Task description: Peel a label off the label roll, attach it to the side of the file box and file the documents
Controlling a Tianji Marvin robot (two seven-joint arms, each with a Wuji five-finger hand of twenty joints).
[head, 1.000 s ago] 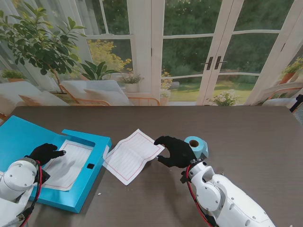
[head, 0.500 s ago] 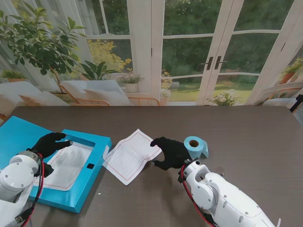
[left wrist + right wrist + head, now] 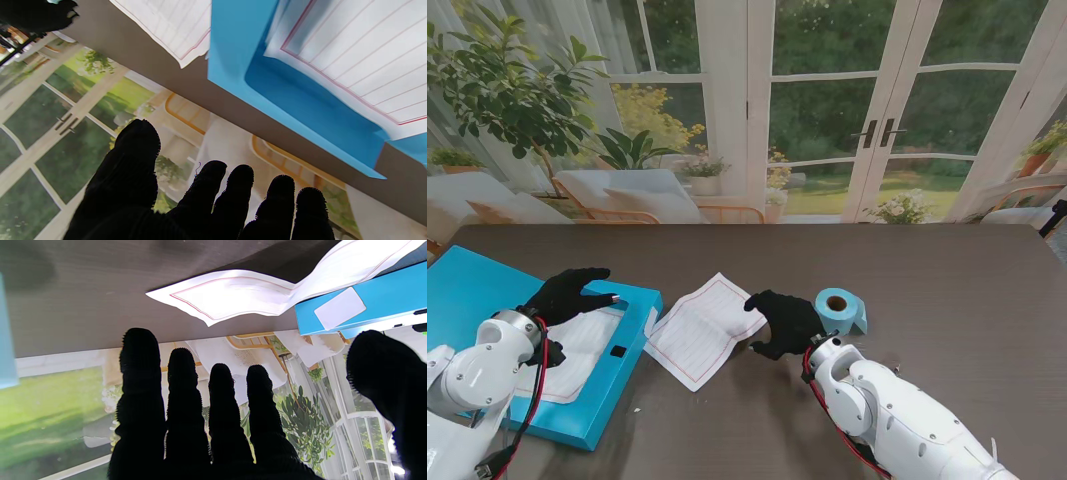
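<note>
A blue file box (image 3: 632, 330) lies open at the left, with one lined sheet (image 3: 577, 345) inside it. A white label (image 3: 339, 308) is stuck on its side wall. A second lined sheet (image 3: 702, 328) rests on the table just right of the box, its edges curled. The blue label roll (image 3: 839, 309) stands right of that sheet. My left hand (image 3: 570, 293) hovers over the far part of the box, fingers spread and holding nothing. My right hand (image 3: 783, 321) is at the loose sheet's right edge, fingers extended and apart, holding nothing.
The box's open lid (image 3: 472, 285) spreads toward the table's left edge. The dark wooden table (image 3: 947, 290) stretches out to the right of the roll. Glass doors and plants stand beyond the far edge.
My left hand has risen off the sheet in the box and moved right and farther from me. My right hand has shifted slightly left, away from the label roll.
</note>
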